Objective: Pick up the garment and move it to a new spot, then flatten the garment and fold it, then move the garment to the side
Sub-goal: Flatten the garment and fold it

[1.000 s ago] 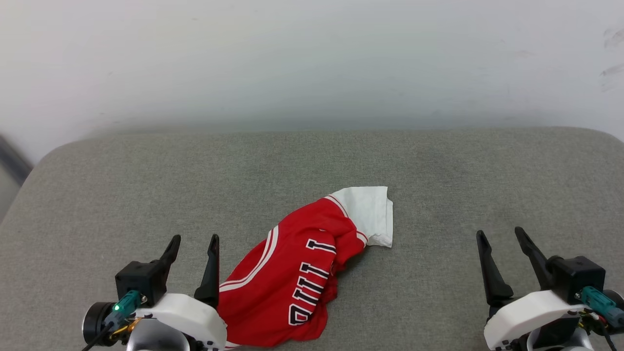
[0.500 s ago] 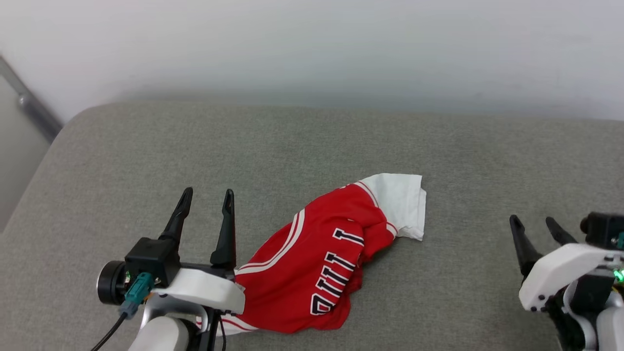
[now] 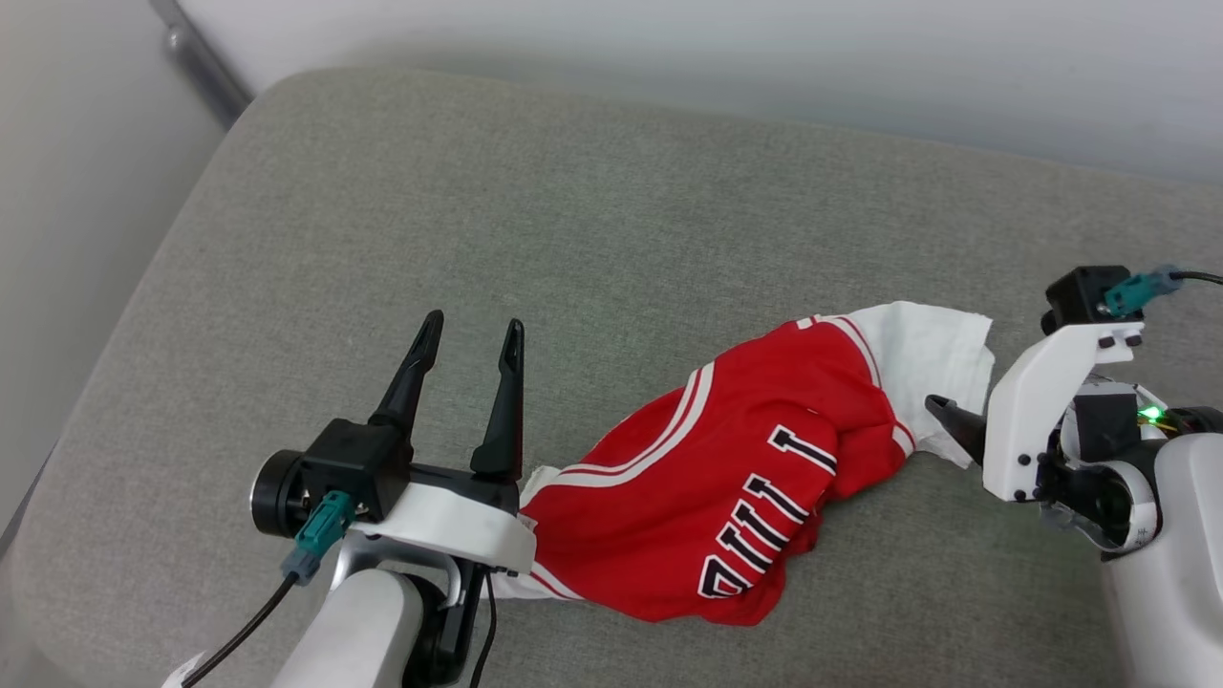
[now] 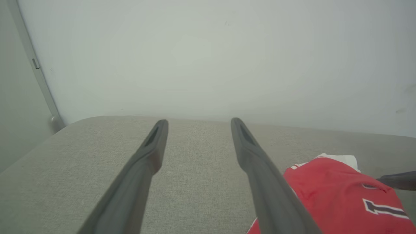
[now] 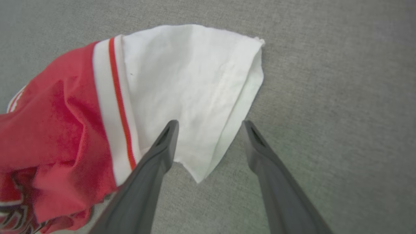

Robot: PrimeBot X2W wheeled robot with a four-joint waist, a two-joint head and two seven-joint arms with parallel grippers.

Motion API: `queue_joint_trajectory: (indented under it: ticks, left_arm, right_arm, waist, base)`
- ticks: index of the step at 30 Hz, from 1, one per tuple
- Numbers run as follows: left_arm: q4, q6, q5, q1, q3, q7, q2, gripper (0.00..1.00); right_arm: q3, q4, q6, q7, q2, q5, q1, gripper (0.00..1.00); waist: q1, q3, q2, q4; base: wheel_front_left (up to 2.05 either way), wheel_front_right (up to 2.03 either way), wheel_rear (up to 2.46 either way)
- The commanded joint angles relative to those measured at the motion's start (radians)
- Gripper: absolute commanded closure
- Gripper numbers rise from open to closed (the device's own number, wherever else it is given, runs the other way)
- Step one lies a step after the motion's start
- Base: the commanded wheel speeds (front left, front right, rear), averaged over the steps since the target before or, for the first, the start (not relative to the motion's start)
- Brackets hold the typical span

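Plainly, the first step was the one in hand: the garment (image 3: 745, 497) lay crumpled on the grey cushion (image 3: 573, 220), toward its near edge and between the two arms, neither lifted nor flattened. Its red body with the black lettering (image 3: 760, 540) bunched in the middle. The white sleeve (image 5: 191, 81) stuck out at the right end, and the striped hem (image 3: 621, 468) ran down behind the left wrist housing (image 3: 449, 526). The right gripper (image 5: 209, 123) hung just above that sleeve, jaws spread wide and nothing between them. In the right wrist view one finger lay over white cloth and the other over bare cushion, so the sleeve's loose edge sat in the gap. The left gripper (image 3: 475, 321) was likewise released and empty, its fingers pointing out over bare cushion just beside the red cloth.

By my judgement the next move called for the right gripper to drop onto the sleeve edge and pinch deep enough to catch the thin fabric rather than slide off. The left one could stay open and empty while the right alone raised the shirt and shifted it to a fresh spot
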Motion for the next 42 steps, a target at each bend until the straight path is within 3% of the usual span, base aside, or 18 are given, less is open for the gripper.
queue_joint_trajectory:
  ticks: [1, 9, 10, 11, 12, 17, 19, 24, 27, 33, 39, 40, 41, 42]
  left_arm:
    - [0.006, -0.005, 0.005, -0.016, -0.001, -0.007, -0.007, 0.00]
    - [0.041, -0.023, 0.009, -0.018, -0.004, -0.014, -0.031, 0.00]
    - [0.044, -0.023, 0.008, -0.017, -0.003, -0.014, -0.032, 0.00]
    - [0.047, -0.025, 0.008, -0.016, -0.002, -0.014, -0.033, 0.00]
    - [0.050, -0.025, 0.008, -0.014, 0.002, -0.015, -0.034, 0.00]
    - [0.060, -0.018, 0.011, 0.011, 0.019, -0.016, -0.023, 0.00]
    - [0.071, -0.016, 0.008, 0.029, 0.028, -0.016, -0.007, 0.00]
    - [0.087, -0.010, -0.006, 0.058, 0.043, -0.006, 0.012, 0.00]
    - [0.092, -0.005, -0.015, 0.078, 0.049, 0.007, 0.025, 0.00]
    - [0.103, 0.006, -0.030, 0.115, 0.058, 0.036, 0.044, 0.00]
    - [0.116, 0.011, -0.052, 0.152, 0.066, 0.070, 0.062, 0.00]
    - [0.117, 0.014, -0.054, 0.156, 0.067, 0.074, 0.062, 0.00]
    - [0.117, 0.017, -0.059, 0.161, 0.068, 0.078, 0.062, 0.00]
    - [0.117, 0.018, -0.062, 0.169, 0.069, 0.084, 0.065, 0.00]
  right_arm:
    - [0.012, 0.017, 0.000, 0.009, -0.010, 0.006, -0.024, 0.00]
    - [0.038, 0.232, 0.000, 0.071, -0.008, 0.034, -0.045, 0.00]
    - [0.041, 0.255, 0.000, 0.084, -0.003, 0.039, -0.040, 0.27]
    - [0.048, 0.270, 0.000, 0.095, -0.001, 0.047, -0.038, 0.78]
    - [0.051, 0.279, 0.000, 0.096, 0.000, 0.053, -0.038, 1.00]
    - [0.080, 0.226, 0.000, 0.016, -0.028, 0.058, -0.106, 1.00]
    - [0.107, 0.144, 0.000, -0.057, -0.072, 0.039, -0.145, 1.00]
    - [0.086, -0.001, 0.000, -0.114, -0.122, 0.007, -0.104, 1.00]
    - [0.022, -0.109, 0.000, -0.119, -0.132, -0.026, -0.026, 1.00]
    - [-0.158, -0.269, 0.000, -0.081, -0.067, -0.068, 0.254, 1.00]
    - [-0.264, -0.265, 0.000, -0.065, 0.077, -0.082, 0.526, 1.00]
    - [-0.271, -0.251, 0.000, -0.082, 0.089, -0.085, 0.549, 0.90]
    - [-0.276, -0.232, 0.000, -0.105, 0.100, -0.085, 0.562, 0.60]
    - [-0.278, -0.213, 0.000, -0.131, 0.110, -0.090, 0.572, 0.00]
  waist:
    - [0.0000, 0.031, 0.0000, 0.034]
    - [0.0000, 0.047, 0.0000, 0.075]
    - [0.0000, 0.046, 0.0000, 0.077]
    - [0.0000, 0.045, 0.0000, 0.079]
    - [0.0000, 0.044, 0.0000, 0.078]
    - [0.0000, 0.022, 0.0000, 0.053]
    - [0.0000, -0.010, 0.0000, 0.012]
    - [0.0000, -0.055, 0.0000, -0.057]
    - [0.0000, -0.074, 0.0000, -0.103]
    - [0.0000, -0.104, 0.0000, -0.172]
    - [0.0000, -0.132, 0.0000, -0.201]
    - [0.0000, -0.136, 0.0000, -0.204]
    - [0.0000, -0.141, 0.0000, -0.206]
    - [0.0000, -0.145, 0.0000, -0.209]
  base:
    - [0.00, 0.00, 0.00]
    - [0.00, 0.00, 0.00]
    - [0.00, 0.00, 0.00]
    - [0.00, 0.00, 0.00]
    - [0.00, 0.00, 0.00]
    - [0.00, 0.00, 0.00]
    - [0.00, 0.00, 0.00]
    - [0.00, 0.00, 0.00]
    - [0.00, 0.00, 0.00]
    - [0.00, 0.00, 0.00]
    - [0.00, 0.00, 0.00]
    - [0.00, 0.00, 0.00]
    - [0.00, 0.00, 0.00]
    - [0.00, 0.00, 0.00]
